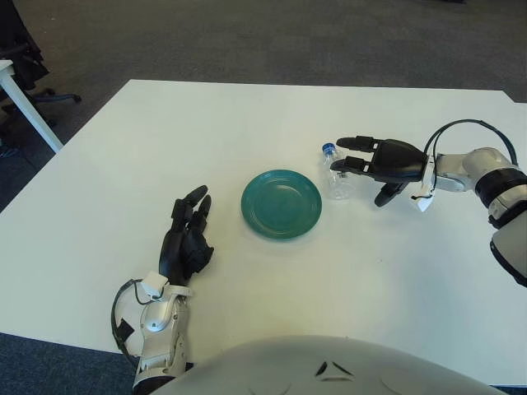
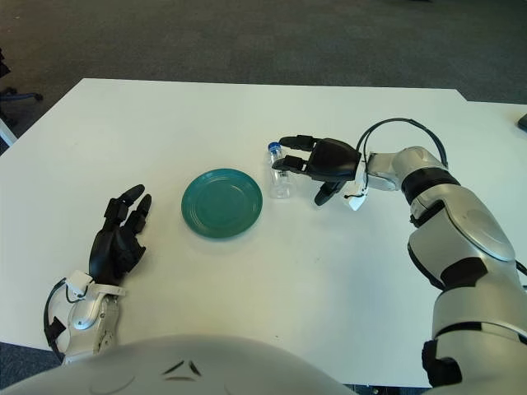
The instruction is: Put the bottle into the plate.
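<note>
My left hand (image 1: 186,243) shows over the near-left part of the white table (image 1: 165,148), palm down, its black fingers loosely extended and holding nothing; I cannot tell whether it touches the surface. To its right, near the table's centre, sits the teal plate (image 1: 281,203), flat and with nothing in it. Just beside the plate's right rim lies the clear plastic bottle (image 1: 335,173), on its side with its blue cap (image 1: 329,149) pointing toward the far left, on the table and outside the plate. My right hand (image 1: 380,163) is immediately right of the bottle, reaching in from the right edge with the palm facing the bottle. Its two upper fingers (image 1: 356,142) extend toward the bottle, the lower one at the bottle's side, while the thumb (image 1: 384,194) hangs down on the near side, away from the bottle. The grasp is spread wide and not closed around the bottle. A black cable (image 1: 469,130) loops above my right forearm.
</note>
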You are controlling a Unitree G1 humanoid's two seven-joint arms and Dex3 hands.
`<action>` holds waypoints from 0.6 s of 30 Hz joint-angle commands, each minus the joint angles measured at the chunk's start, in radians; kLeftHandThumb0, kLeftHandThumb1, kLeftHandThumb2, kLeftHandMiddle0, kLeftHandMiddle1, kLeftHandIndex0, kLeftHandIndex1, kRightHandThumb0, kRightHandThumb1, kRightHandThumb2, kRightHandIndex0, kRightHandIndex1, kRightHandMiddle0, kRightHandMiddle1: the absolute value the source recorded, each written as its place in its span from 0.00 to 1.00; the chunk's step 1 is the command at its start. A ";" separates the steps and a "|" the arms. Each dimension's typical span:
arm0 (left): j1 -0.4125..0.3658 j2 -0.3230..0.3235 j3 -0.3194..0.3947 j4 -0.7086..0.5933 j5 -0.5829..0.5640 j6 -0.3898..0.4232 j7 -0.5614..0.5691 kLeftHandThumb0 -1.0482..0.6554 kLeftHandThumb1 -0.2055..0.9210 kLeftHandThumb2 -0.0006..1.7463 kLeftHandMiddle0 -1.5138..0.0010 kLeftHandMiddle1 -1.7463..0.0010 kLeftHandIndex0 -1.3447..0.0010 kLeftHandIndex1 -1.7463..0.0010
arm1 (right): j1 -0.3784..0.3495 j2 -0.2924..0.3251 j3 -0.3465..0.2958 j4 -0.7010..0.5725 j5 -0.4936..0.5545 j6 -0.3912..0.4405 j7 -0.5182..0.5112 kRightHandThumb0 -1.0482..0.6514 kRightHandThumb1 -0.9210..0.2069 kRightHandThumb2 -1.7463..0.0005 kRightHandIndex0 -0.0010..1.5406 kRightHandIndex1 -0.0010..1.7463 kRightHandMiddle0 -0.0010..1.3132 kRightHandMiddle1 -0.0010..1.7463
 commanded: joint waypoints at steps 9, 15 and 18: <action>0.071 -0.017 -0.035 -0.007 0.015 0.008 0.025 0.09 1.00 0.56 0.81 1.00 1.00 0.58 | 0.020 0.004 0.003 0.033 0.036 -0.051 0.038 0.19 0.00 0.83 0.31 0.03 0.00 0.46; 0.093 -0.022 -0.050 -0.026 0.023 0.004 0.033 0.09 1.00 0.56 0.81 1.00 1.00 0.58 | 0.024 0.007 0.002 0.032 0.045 -0.059 0.062 0.21 0.00 0.85 0.33 0.03 0.00 0.49; 0.105 -0.026 -0.058 -0.036 0.029 0.002 0.038 0.09 1.00 0.56 0.81 1.00 1.00 0.58 | 0.023 0.022 0.006 0.039 0.045 -0.057 0.068 0.22 0.00 0.85 0.37 0.07 0.02 0.53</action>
